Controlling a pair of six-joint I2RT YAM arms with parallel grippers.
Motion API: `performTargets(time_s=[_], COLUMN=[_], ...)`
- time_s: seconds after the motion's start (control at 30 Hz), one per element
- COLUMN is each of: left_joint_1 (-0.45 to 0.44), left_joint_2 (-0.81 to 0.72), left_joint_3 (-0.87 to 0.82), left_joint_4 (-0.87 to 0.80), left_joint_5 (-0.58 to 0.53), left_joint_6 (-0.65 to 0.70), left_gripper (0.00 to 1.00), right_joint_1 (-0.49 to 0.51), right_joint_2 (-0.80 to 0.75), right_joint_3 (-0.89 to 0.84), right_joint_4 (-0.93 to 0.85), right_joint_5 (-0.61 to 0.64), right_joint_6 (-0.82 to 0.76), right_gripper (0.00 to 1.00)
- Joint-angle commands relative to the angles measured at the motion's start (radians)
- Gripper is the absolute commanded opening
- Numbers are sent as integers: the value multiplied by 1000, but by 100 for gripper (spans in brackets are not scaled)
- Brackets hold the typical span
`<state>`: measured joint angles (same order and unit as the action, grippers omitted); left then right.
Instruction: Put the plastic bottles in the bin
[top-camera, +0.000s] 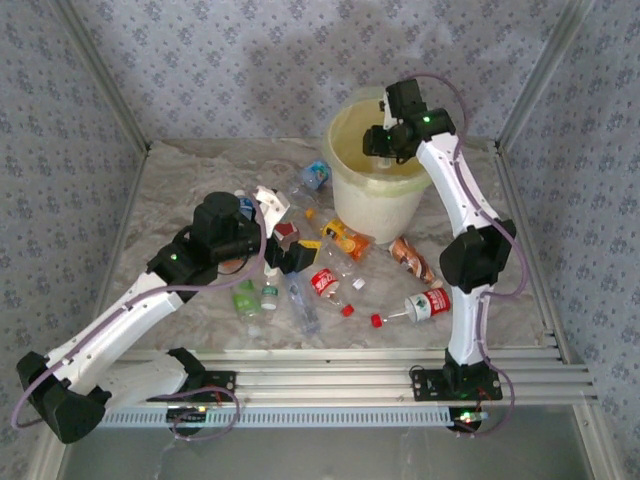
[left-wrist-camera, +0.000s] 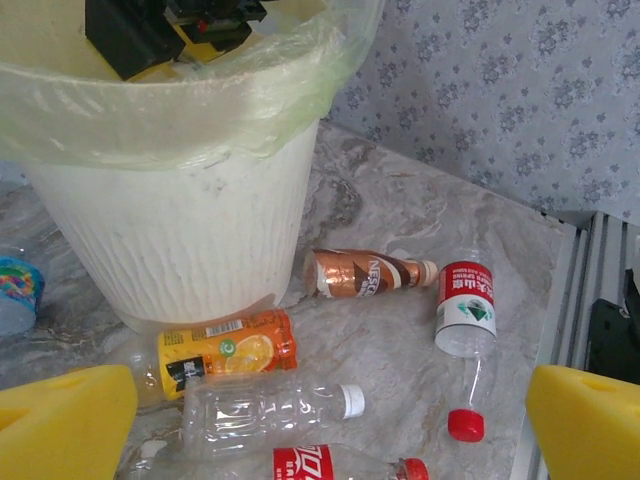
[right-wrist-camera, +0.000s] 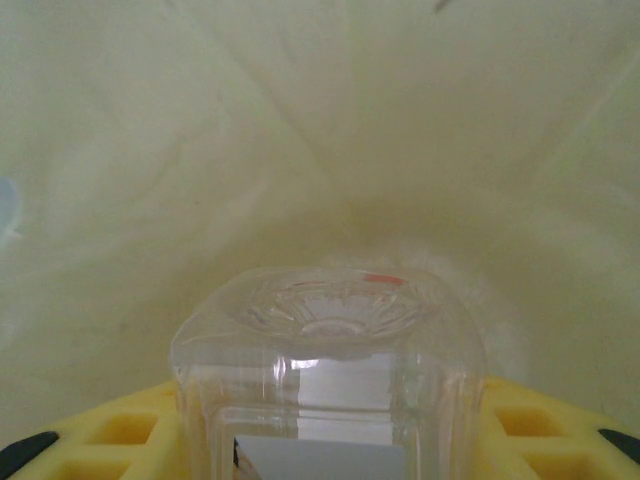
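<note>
Your right pincer (top-camera: 383, 143) is clamped on a clear bottle (right-wrist-camera: 330, 360), base first, within the mouth of the bin (top-camera: 375, 210). Your left pincer (top-camera: 285, 232) stands wide apart, empty, above loose bottles (left-wrist-camera: 225, 352) lying on the counter (left-wrist-camera: 400, 200) beside the bin.

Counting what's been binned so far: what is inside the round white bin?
The right gripper reaches into the round white bin, shut on a clear plastic bottle above the pale yellow-green bag liner. That bottle hides whatever lies beneath it.

glossy clear plastic bottle (right-wrist-camera: 328, 375)
</note>
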<state>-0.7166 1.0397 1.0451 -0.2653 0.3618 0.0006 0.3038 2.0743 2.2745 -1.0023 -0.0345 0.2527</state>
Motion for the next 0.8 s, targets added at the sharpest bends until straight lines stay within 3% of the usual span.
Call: performTargets(time_s=[0.0,0.13,0.77], left_joint_1=[-4,-5,-7], left_joint_2=[11,14,35], left_joint_3=[45,44,49], left_joint_4=[-9,-8,-14], left_joint_5=[40,40,55], left_joint_6=[17,18,16], left_gripper=[100,100,100], right_joint_1=[-9,-5,10], right_joint_2=[40,62,19], right_joint_3=[53,43,77], right_joint_4=[-99,-122,-111], right_joint_5=[9,20,10], right_joint_6=[-18,-18,7], right_gripper=[48,50,79])
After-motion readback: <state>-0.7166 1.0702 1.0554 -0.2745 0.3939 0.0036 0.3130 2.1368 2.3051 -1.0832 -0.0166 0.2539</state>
